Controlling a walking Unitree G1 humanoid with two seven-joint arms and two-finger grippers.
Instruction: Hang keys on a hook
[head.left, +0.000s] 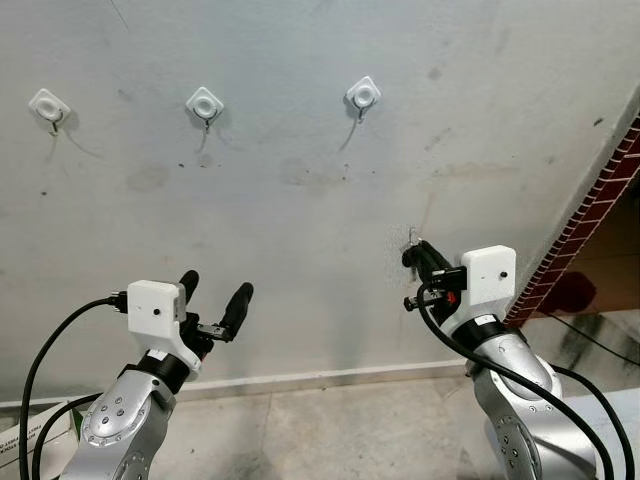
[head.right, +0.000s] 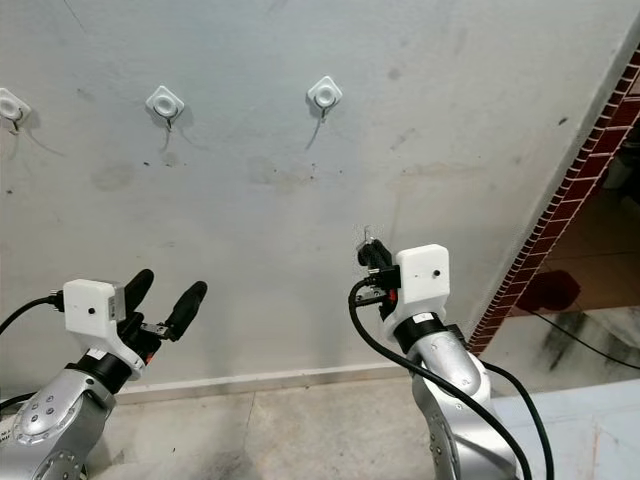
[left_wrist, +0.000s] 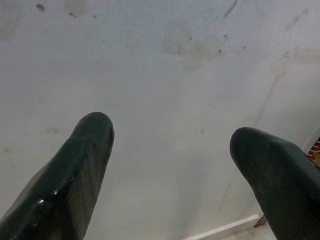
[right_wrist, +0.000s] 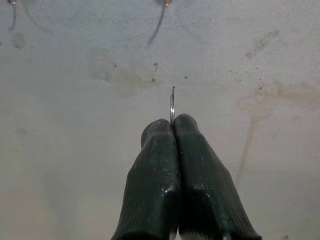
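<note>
Pinching a thin metal key ring (right_wrist: 172, 104) edge-on between closed right gripper (right_wrist: 172, 125) fingertips, well below the nearest wall hook (head.left: 363, 95); probably light, stiff, slippery, leaving little ring exposed; holding left gripper (head.left: 213, 290) open, idle.

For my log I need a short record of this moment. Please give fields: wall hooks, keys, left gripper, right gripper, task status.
wall hooks: three white hooks in a row on the grey wall, left hook, middle hook, right hook; nothing hangs on them
keys: thin metal ring sticking out from the right gripper's fingers
left gripper: fingers open, holding nothing
right gripper: fingers shut on the ring, below the right hook
task status: not yet hung
</note>
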